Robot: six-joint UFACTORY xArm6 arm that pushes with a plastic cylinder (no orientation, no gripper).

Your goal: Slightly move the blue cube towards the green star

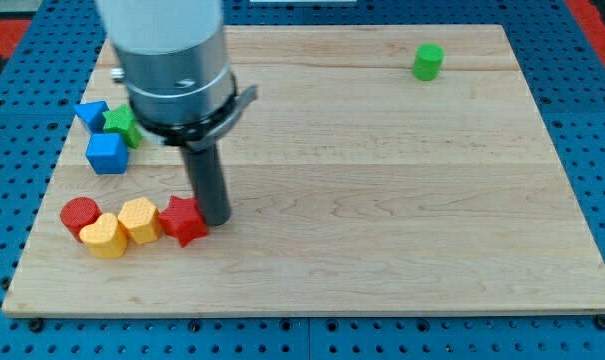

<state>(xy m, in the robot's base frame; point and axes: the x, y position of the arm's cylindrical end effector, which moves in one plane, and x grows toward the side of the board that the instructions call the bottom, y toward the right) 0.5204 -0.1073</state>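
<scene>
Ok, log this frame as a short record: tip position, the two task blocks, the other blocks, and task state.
tip: my tip beside the red star, at its right
blue cube: near the board's left edge, just below the green star
other blocks: blue block, red cylinder, two yellow blocks, green cylinder at top right
task state: tip not at the blue cube
</scene>
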